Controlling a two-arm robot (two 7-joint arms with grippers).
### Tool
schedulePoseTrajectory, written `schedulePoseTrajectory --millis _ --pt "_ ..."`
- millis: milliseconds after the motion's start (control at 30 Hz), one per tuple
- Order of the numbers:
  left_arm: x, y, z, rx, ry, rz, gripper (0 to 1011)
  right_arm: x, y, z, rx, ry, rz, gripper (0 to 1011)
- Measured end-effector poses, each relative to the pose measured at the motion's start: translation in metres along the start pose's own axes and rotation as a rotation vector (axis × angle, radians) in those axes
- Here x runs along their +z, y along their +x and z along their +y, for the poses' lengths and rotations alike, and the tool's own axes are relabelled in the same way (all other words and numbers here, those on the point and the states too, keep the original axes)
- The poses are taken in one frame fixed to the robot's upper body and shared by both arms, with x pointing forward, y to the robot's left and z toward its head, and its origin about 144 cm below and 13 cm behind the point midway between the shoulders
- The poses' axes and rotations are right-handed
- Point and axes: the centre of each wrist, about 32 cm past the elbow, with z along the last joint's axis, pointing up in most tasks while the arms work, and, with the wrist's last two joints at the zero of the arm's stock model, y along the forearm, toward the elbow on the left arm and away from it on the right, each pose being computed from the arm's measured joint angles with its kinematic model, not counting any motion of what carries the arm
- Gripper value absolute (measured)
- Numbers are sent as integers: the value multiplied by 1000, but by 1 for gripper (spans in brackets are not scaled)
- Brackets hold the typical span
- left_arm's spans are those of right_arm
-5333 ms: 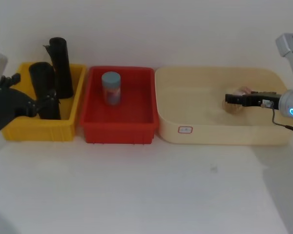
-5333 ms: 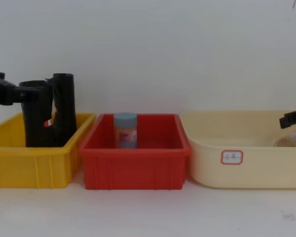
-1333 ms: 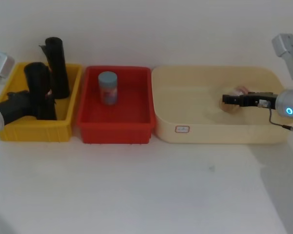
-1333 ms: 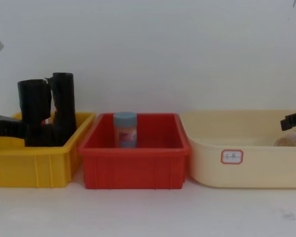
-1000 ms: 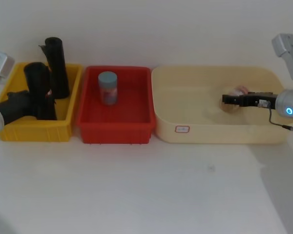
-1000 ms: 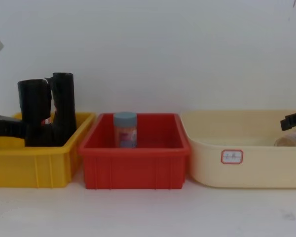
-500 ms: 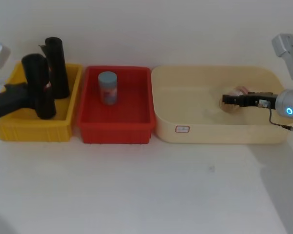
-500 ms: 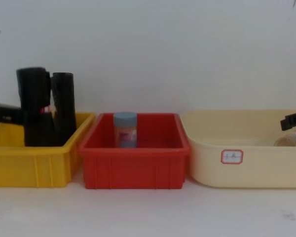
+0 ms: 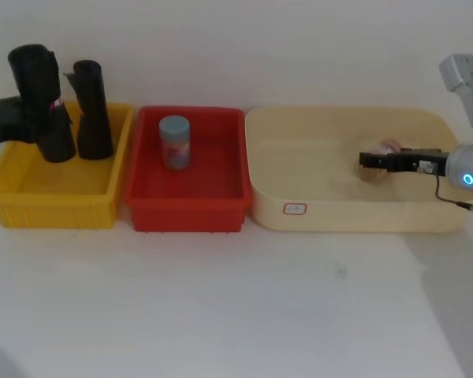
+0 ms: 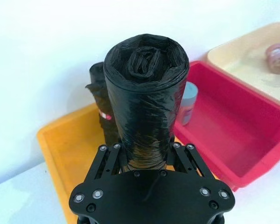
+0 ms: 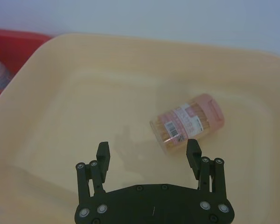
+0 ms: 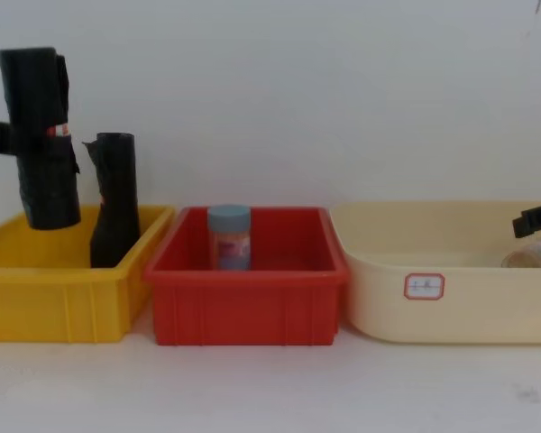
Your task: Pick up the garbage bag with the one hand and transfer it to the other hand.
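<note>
The garbage bag (image 9: 38, 94), a thick black roll with a red-and-white label, hangs upright above the yellow bin (image 9: 55, 213). My left gripper (image 9: 22, 120) comes in from the left and is shut on the bag's middle. From the chest, the garbage bag (image 12: 38, 135) has its bottom end near the height of the bin's rim (image 12: 54, 271). My right gripper (image 9: 370, 160) is open and low inside the cream tub (image 9: 339, 216), far from the bag. In the right wrist view its fingers (image 11: 102, 154) stand wide apart with nothing between them.
A slimmer black roll (image 9: 91, 110) stands in the yellow bin's back corner. The red bin (image 9: 185, 213) in the middle holds a blue-lidded jar (image 9: 176, 142). A pink-lidded jar (image 11: 189, 121) lies in the tub just beyond the right gripper. The table in front is bare.
My left gripper has lifted the garbage bag up and out of the yellow bin, away from the slimmer roll. The right gripper has stayed where it was.
</note>
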Motion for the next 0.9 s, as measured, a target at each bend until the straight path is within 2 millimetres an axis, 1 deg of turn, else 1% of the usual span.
schedulePoseTrajectory --millis 100,267,533,667,767,833,867,900 --pt "6 4 4 -34 -8 0 411 3 3 -1 8 17 -8 1001" --pt "12 8 6 -90 -20 3 411 8 6 -4 24 52 -15 1001" --pt "18 15 0 -196 -45 11 411 23 12 -13 56 147 -19 1001" --pt "20 16 -10 -249 -62 17 411 32 14 -18 73 205 -19 1000" --pt "24 14 -26 -302 -88 21 411 41 15 -24 91 269 -15 1001" --pt "26 13 -33 -318 -97 23 411 44 16 -26 98 293 -13 1001" --pt "28 12 -40 -332 -106 26 411 46 16 -27 102 308 -12 1001" --pt "28 12 -40 -332 -106 26 411 48 16 -28 106 320 -11 1001"
